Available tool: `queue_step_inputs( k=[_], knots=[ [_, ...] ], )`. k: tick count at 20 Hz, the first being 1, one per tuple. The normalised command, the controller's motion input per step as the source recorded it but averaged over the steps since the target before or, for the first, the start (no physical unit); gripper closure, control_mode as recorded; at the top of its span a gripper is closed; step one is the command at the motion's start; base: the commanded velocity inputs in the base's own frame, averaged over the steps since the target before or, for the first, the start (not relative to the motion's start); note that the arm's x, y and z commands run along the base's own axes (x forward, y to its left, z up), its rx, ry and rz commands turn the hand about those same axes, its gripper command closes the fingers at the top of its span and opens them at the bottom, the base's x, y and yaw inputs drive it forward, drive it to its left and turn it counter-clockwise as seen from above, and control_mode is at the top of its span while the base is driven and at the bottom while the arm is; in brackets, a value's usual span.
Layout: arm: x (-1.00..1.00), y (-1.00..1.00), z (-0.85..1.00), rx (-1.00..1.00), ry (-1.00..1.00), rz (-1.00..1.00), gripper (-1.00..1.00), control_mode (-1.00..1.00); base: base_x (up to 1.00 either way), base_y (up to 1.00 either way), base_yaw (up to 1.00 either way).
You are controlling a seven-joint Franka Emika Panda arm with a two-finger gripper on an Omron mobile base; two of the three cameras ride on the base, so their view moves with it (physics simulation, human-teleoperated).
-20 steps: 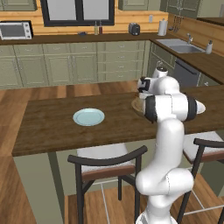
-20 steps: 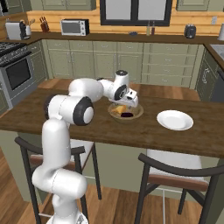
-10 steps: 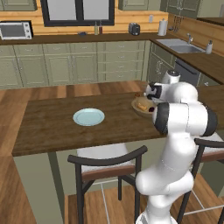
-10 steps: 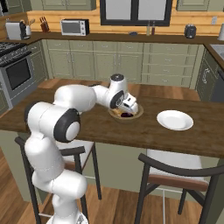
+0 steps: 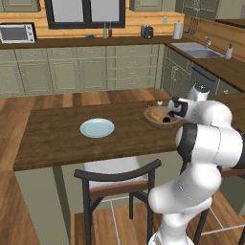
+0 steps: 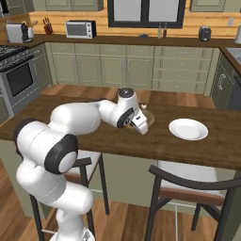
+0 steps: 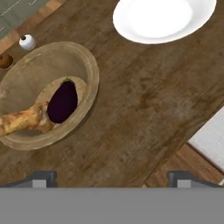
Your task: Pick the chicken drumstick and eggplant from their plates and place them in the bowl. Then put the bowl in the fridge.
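The tan wooden bowl (image 7: 89,74) stands on the wooden counter and holds both foods. The dark purple eggplant (image 7: 62,101) lies in its middle, with the golden chicken drumstick (image 7: 22,120) touching it on one side. In the left base view the bowl (image 5: 152,121) sits just left of my hand. My gripper (image 7: 111,179) hangs open over bare counter beside the bowl, with nothing between its fingertips (image 7: 41,178). Two plates stand empty: a white one (image 7: 162,17) past the bowl and a pale blue one (image 5: 97,128) further along the counter. The fridge is out of view.
A small white shaker (image 7: 27,41) and a brown one (image 7: 4,61) stand right behind the bowl. Two chairs (image 5: 119,179) are tucked under the counter's near edge. Cabinets, a sink (image 5: 198,50) and a microwave (image 5: 16,33) line the far walls.
My hand has drawn back from above the bowl toward the counter's near side, and the arm's elbow has swung round. The jaws have stayed open. The bowl and plates have not moved.
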Motion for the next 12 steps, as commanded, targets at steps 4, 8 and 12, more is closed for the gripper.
queue_step_inputs(
  k=[4,8,12],
  knots=[
    [0.00,-0.35,-0.01,0.15,-0.04,0.05,-1.00,-1.00,0.00,0.00,0.00],
    [0.07,-0.40,-0.05,0.13,-0.01,0.10,-1.00,-1.00,0.00,0.00,0.00],
    [0.39,-0.18,-0.21,0.11,0.00,0.16,-1.00,-1.00,0.00,0.00,0.00]
  ],
)
